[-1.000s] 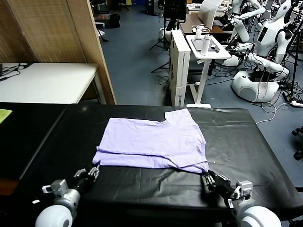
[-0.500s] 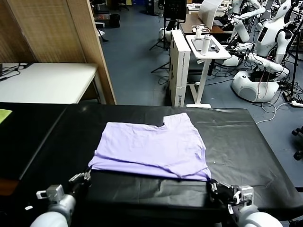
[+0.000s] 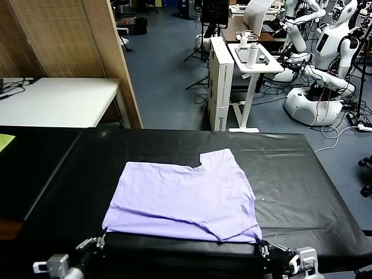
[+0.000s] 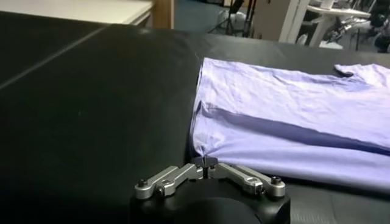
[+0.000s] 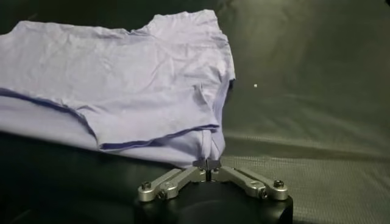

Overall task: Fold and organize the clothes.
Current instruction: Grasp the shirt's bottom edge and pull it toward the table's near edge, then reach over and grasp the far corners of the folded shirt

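The T-shirt (image 3: 185, 197) lay folded on the black table (image 3: 296, 174), its near edge close to the table's front. The left gripper (image 4: 205, 164) had its fingers closed on the shirt's near left corner. The right gripper (image 5: 208, 164) was letting go of the near right corner.

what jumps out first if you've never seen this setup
A pale lavender short-sleeved T-shirt of thin fabric, partly folded, lies spread on the black-covered table. At its near edge, the left hand pinches one corner and the right hand lets go of the other. Behind, white robots crowd the lab floor.
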Available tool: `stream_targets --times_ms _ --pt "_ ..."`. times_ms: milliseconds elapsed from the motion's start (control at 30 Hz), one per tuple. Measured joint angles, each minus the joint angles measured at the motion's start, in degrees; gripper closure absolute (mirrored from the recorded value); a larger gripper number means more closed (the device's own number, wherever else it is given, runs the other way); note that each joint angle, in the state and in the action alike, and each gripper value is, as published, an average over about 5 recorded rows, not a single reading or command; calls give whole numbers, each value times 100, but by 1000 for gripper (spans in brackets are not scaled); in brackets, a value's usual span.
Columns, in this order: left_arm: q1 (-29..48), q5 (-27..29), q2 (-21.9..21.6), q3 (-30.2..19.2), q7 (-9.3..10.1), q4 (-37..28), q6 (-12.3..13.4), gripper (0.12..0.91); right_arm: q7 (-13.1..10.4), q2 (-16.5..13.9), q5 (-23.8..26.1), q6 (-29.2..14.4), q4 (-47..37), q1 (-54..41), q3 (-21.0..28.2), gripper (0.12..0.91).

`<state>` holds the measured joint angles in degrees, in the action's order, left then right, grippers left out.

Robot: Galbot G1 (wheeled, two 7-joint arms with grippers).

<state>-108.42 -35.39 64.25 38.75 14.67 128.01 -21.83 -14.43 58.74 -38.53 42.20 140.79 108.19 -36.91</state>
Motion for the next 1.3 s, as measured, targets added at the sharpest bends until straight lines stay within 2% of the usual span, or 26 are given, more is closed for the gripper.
stream_targets --times_ms 67,167,267,367,533,767,1000,1300 --pt "-53 -72 -5 45 110 63 -54 648 1 -12 -76 0 76 39 -73 247" --pt "-147 -175 -34 139 160 167 -121 459 4 -33 -261 0 179 13 -201 142" --pt "-204 -196 -36 224 180 274 -183 272 3 -87 -522 0 217 -124 -338 121" --pt "-189 -178 -25 294 177 388 -275 153 58 -187 -751 0 148 -407 -436 119" --pt "34 -300 -69 419 144 563 -412 124 149 -410 -1010 -1 -247 -1204 -365 118" --pt "1040 -1075 -315 284 367 401 -794 123 141 -608 -1103 -1 -1372 -2835 254 118" --pt "2349 -1635 -729 -168 335 -252 -963 123 121 -527 -1023 -1 -2588 -4475 1259 118" --pt "3848 -1631 -871 -965 162 -1435 -995 123 253 -314 -869 -1 -3840 -5788 2174 118"
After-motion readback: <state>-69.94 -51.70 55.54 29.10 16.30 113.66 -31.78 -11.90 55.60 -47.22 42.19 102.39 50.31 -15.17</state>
